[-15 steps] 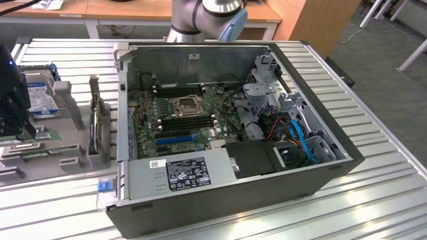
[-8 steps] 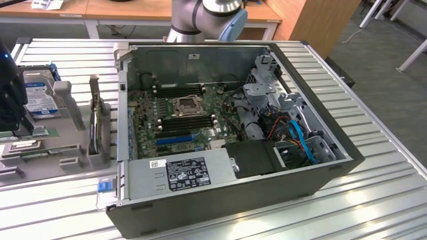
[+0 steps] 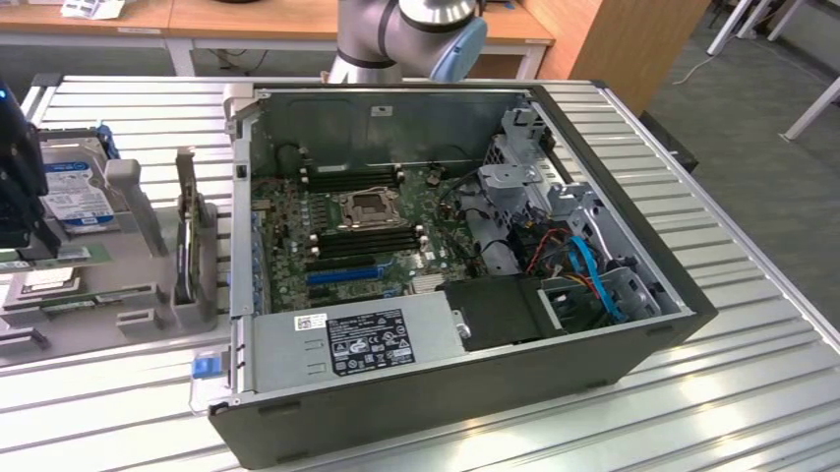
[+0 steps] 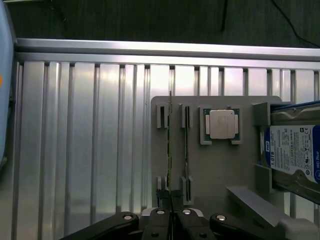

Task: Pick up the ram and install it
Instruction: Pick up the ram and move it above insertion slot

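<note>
Grey tray [image 3: 132, 339] at the exterior view's left sits under my gripper [image 3: 30, 236], well apart from the open computer case [image 3: 434, 413]; in the wrist view my fingers [image 4: 162, 214] pinch the ram [image 4: 170, 145], on edge above its tray slot, lifted but not installed.

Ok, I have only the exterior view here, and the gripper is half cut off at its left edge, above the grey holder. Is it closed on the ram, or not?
Observer: In the wrist view the gripper is shut on the ram, which is held on edge above the slots of the grey holder.
Operator: Is another stick close to it?
Observer: Yes, a second stick stands in the neighbouring slots, parallel to the held one and not touching it.
Operator: And the processor?
Observer: The processor lies flat in its own recess past the second stick, and the hard drive is on its far side.
</note>
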Available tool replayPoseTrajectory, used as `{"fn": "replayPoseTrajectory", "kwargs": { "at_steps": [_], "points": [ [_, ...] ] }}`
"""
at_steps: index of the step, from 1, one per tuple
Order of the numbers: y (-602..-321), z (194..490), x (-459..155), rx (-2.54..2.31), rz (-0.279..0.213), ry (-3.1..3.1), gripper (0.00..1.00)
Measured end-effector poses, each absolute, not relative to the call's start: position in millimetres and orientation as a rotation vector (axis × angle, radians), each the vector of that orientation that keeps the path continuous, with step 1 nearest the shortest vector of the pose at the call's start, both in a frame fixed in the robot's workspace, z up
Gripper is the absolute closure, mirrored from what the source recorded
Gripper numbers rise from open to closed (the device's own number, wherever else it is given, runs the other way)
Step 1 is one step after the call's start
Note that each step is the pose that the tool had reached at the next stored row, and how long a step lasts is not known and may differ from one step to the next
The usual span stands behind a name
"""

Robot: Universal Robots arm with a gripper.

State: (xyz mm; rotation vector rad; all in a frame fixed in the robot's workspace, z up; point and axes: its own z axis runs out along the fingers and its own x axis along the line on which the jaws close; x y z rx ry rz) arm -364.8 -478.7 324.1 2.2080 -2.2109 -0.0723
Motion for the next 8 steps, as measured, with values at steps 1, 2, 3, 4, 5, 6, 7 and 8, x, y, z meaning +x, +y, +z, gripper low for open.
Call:
{"fn": "replayPoseTrajectory", "kwargs": {
  "at_steps": [1,2,3,4,5,6,7,8],
  "points": [
    [-479,326,-365,2.208,-0.072,-2.211,0.89],
    [-479,328,-365,2.208,-0.072,-2.211,0.89],
    [-479,329,-365,2.208,-0.072,-2.211,0.89],
    [-479,331,-365,2.208,-0.072,-2.211,0.89],
    [-479,333,-365,2.208,-0.072,-2.211,0.89],
    [-479,335,-365,2.208,-0.072,-2.211,0.89],
    [-479,337,-365,2.208,-0.072,-2.211,0.89],
    [-479,338,-365,2.208,-0.072,-2.211,0.89]
  ]
}}
